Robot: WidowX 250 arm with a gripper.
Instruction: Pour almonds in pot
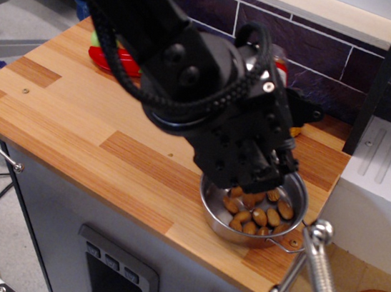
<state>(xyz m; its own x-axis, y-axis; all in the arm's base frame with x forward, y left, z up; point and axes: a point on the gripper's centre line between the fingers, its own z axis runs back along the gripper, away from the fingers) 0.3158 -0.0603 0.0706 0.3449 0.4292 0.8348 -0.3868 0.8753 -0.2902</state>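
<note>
Observation.image: almonds lie in the pot

No writing readable. Almonds (257,213) lie heaped in the steel pot (298,190) at the wooden counter's (76,123) right end, just under the black gripper (252,153). Its bulk hides the fingers; cannot tell if parted or clamped.

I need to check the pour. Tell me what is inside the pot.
Brown almonds lie heaped in the pot, filling the part that shows. The arm's gripper hangs over the pot's left and rear side, so what lies beneath it cannot be seen.
</note>
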